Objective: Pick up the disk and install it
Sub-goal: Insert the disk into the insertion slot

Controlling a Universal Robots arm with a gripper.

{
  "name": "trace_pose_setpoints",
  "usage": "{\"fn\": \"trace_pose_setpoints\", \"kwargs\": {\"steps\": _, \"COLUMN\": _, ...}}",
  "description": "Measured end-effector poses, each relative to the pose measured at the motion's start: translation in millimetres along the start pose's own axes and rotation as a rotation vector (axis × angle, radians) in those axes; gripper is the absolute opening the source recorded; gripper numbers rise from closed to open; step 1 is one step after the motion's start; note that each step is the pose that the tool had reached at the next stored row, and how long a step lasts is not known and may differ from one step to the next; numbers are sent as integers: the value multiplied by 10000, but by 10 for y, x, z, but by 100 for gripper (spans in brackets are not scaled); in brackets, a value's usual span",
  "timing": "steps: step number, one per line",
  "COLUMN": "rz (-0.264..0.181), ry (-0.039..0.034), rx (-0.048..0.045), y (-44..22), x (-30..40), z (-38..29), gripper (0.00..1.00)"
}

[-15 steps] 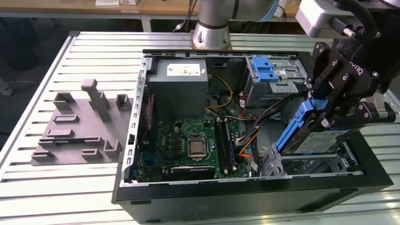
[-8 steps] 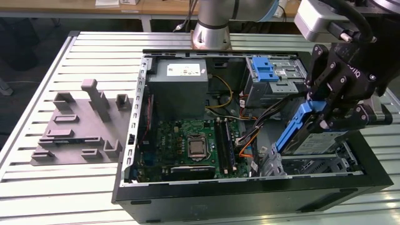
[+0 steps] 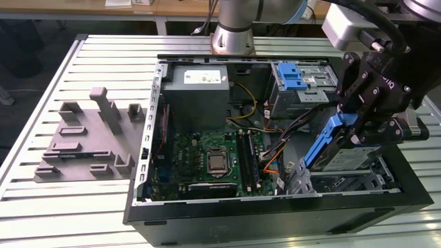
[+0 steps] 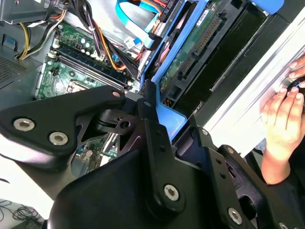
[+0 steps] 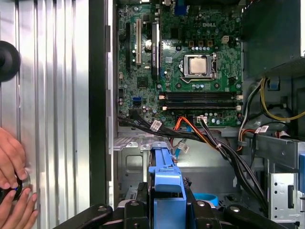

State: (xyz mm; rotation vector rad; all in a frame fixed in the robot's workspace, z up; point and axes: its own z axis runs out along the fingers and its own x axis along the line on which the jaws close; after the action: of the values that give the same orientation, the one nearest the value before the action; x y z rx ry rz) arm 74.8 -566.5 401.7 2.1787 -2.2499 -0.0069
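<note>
Gripper (image 3: 355,135) clamps the disk (image 3: 342,156) by its blue frame, tilted just above the drive bay (image 3: 348,183) in a corner of the computer case (image 3: 262,214). I judge it should be levelled and kept clear of the cables (image 3: 302,122) nearby.

The bench (image 3: 82,206) has a slatted silver metal top. An open black computer case (image 3: 276,219) lies on its side toward the exterior view's right. A grey fixture plate (image 3: 82,150) with raised blocks sits beside it on the left, and the arm's base (image 3: 233,39) stands behind.
</note>
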Motion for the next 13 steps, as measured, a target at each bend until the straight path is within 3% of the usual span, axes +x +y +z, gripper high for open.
{"fn": "trace_pose_setpoints", "kwargs": {"steps": 13, "rz": 0, "ry": -1, "rx": 0, "y": -1, "x": 0, "z": 81, "gripper": 36}}
